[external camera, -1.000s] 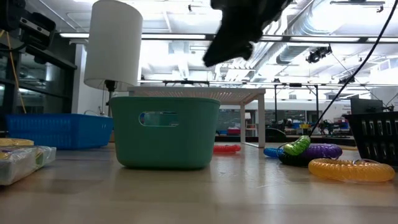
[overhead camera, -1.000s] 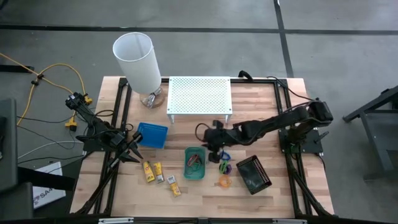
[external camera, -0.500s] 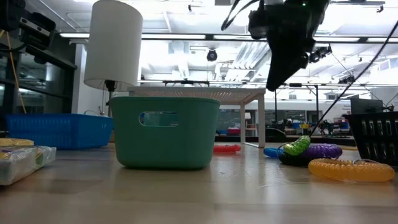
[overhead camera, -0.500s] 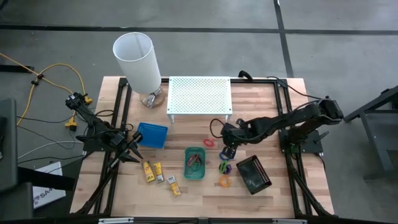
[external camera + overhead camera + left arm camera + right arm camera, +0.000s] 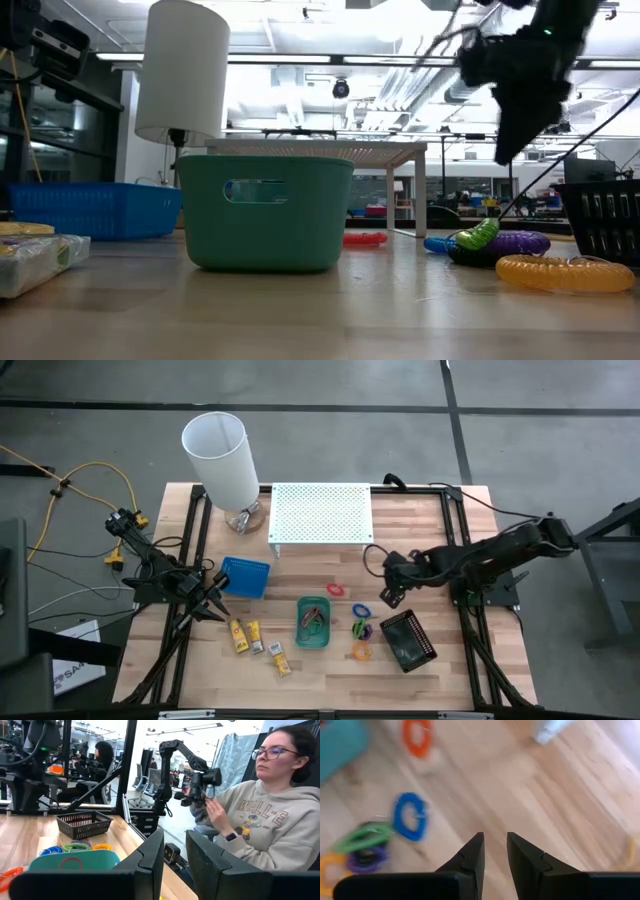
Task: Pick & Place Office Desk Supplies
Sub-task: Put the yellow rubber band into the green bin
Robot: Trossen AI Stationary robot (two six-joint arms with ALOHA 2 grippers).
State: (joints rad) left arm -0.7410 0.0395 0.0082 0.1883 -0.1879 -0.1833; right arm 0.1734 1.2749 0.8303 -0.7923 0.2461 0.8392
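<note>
The right pincer (image 5: 385, 596), slightly parted and empty, has pulled back toward frame right, away from the green tray (image 5: 313, 622). The red ring (image 5: 336, 589) and blue ring (image 5: 361, 608) lie uncollected on the counter (image 5: 440, 675). The left pincer (image 5: 213, 607) waits, slightly parted.

The overhead camera is looking down at a slant; the low camera is looking level across the table. Both are showing the green plastic tray (image 5: 313, 623) (image 5: 265, 212).

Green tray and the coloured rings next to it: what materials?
Small green tray: looks like matte moulded plastic, with smooth opaque walls and a cut-out handle slot. Orange coiled ring: probably glossy, slightly translucent plastic, ribbed like a spring; the purple ring looks alike.
</note>
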